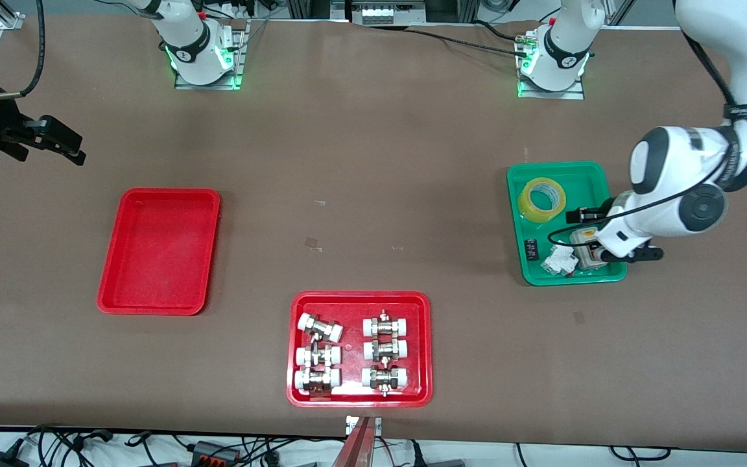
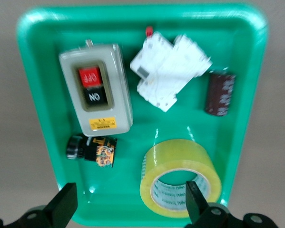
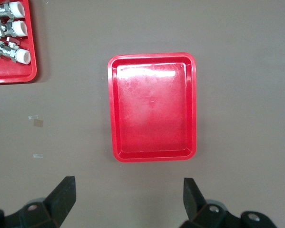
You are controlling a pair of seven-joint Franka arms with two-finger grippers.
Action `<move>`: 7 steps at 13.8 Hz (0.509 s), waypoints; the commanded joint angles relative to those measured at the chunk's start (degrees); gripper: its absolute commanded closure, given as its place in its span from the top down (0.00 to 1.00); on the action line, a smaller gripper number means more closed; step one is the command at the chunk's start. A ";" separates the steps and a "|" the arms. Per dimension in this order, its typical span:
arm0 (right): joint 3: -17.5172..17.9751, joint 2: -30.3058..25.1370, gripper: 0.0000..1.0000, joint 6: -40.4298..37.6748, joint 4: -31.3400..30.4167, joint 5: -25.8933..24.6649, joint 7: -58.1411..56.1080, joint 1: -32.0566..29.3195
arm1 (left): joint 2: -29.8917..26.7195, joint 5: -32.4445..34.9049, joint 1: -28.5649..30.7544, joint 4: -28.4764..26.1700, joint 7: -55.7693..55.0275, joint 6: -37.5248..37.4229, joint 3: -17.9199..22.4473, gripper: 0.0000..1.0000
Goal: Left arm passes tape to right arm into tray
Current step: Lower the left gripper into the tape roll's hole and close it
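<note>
The yellow tape (image 1: 542, 199) lies flat in the green tray (image 1: 517, 224), in the corner farthest from the front camera. My left gripper (image 1: 613, 250) hangs open above that tray. In the left wrist view the left gripper (image 2: 130, 206) holds nothing, and one of its fingers (image 2: 195, 202) overlaps the tape (image 2: 180, 178) without gripping it. The plain red tray (image 1: 159, 250) lies bare toward the right arm's end of the table. My right gripper (image 1: 62, 139) waits open over the table edge near it. In the right wrist view the right gripper (image 3: 128, 199) is apart from the tray (image 3: 152, 107).
The green tray (image 2: 42, 95) also holds a grey ON/OFF switch box (image 2: 95, 92), white breakers (image 2: 171, 71), a dark capacitor (image 2: 220, 92) and a black push-button part (image 2: 91, 149). A second red tray (image 1: 360, 397) with several white-capped fittings lies near the front edge.
</note>
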 commanded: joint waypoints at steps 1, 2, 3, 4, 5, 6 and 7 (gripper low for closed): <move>0.08 -0.41 1.00 -0.02 -0.20 -0.88 0.77 0.50 | -3.42 0.10 0.55 -8.64 0.31 6.45 -0.69 1.00; 0.08 -0.41 1.00 -0.02 -0.28 -0.88 0.77 0.50 | -3.60 0.10 0.38 -9.88 0.22 7.68 -0.78 1.00; 0.08 -0.41 1.00 -0.11 -0.29 -0.88 0.77 0.50 | -3.51 0.10 0.46 -10.76 0.22 8.04 -0.78 1.00; 0.08 -0.41 1.00 -0.02 -0.29 -0.88 0.77 0.50 | -3.51 0.10 0.38 -11.11 0.22 8.05 -0.78 1.00; 0.08 -0.41 1.00 -0.02 -0.29 -0.88 0.77 0.50 | -3.60 0.10 0.38 -11.73 0.22 8.05 -0.78 1.00; 0.08 -0.41 1.00 -0.11 -0.29 -0.88 0.77 0.59 | -3.43 0.10 0.29 -11.99 0.14 8.31 -0.78 1.00; 0.08 -0.41 1.00 -0.02 -0.37 -0.88 0.77 0.50 | -3.34 0.10 0.29 -12.35 0.13 8.49 -0.78 1.00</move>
